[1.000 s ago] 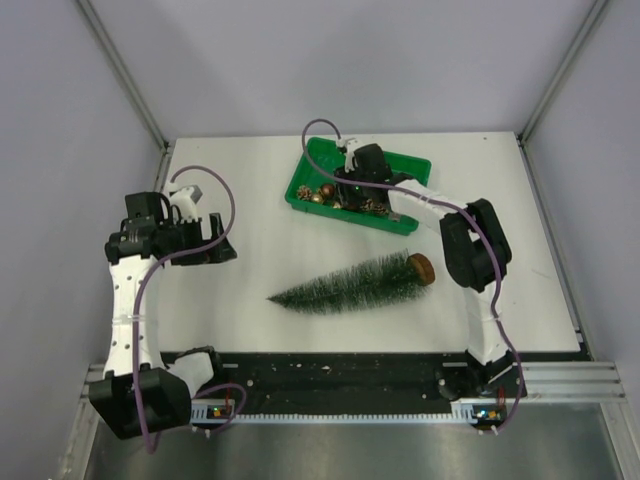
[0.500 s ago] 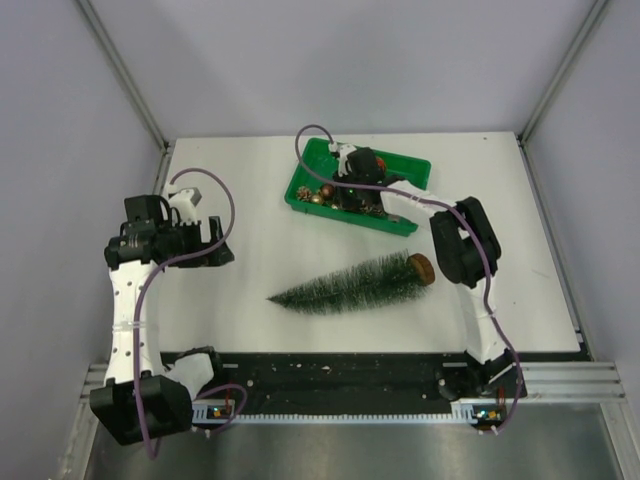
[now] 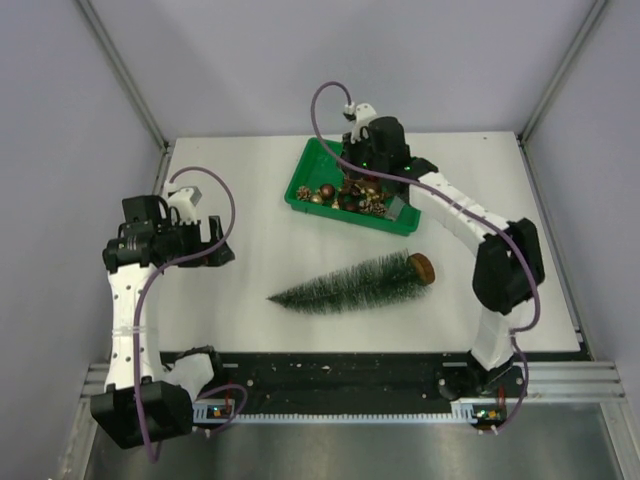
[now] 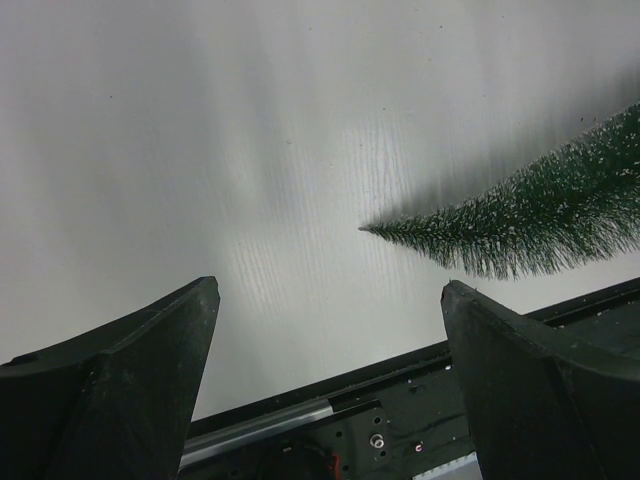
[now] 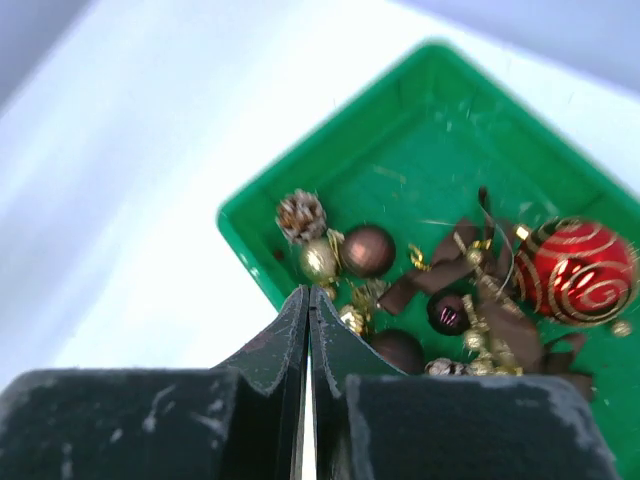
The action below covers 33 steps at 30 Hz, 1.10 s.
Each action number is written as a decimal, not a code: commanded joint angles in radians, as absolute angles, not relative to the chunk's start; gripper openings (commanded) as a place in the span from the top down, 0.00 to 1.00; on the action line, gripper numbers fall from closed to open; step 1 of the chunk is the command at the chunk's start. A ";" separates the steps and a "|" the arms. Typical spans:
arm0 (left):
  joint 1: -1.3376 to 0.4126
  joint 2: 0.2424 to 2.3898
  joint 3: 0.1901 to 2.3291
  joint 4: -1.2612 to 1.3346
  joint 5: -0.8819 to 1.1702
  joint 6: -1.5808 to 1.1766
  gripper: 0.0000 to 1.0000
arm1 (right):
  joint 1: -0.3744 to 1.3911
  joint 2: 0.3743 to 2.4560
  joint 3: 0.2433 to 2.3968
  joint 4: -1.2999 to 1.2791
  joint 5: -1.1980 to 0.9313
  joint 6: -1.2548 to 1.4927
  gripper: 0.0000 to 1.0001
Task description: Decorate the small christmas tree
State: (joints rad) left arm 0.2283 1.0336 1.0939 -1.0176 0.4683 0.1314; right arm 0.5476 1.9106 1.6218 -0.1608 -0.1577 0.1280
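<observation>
So the right gripper (image 5: 308, 292) is seen pressed fully together now, fingers flat against each other, and nothing can be made out pinched between them in the wrist view. A second back it was down inside the green tray (image 5: 240, 225) with the fingers partway apart. Since then it's been shut and lifted up over the tray. Looks like a missed grab tbh, though a thin hanging loop hidden at the tips can't be ruled out. Ornaments are seen lying in the tray: a red ball (image 5: 585, 268), a brown ball (image 5: 368, 250) and a pine cone (image 5: 300, 213) by its corner. The small christmas tree (image 3: 350, 285) is laid on its side on the table (image 4: 200, 120), on the near side of the tray and apart from it, with nothing hung on it yet. The left gripper (image 4: 330, 290) is held spread wide and empty, well left of the tray. Another dip into the tray is probably needed before anything gets hung.
</observation>
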 commanded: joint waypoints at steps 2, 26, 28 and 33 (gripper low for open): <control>0.224 1.000 1.160 -1.017 0.547 0.152 0.01 | 0.564 1.708 1.595 -0.101 -0.172 0.143 1.00; -0.383 1.204 1.501 -0.629 0.449 0.003 0.01 | 0.655 1.358 1.669 -0.144 -0.205 0.169 1.00; -0.405 1.233 1.537 -0.629 0.451 -0.038 0.01 | 0.657 1.344 1.674 -0.143 -0.228 0.178 1.00; -0.439 1.258 1.566 -0.588 0.407 -0.041 0.01 | 0.658 1.299 1.674 -0.115 -0.313 0.196 1.00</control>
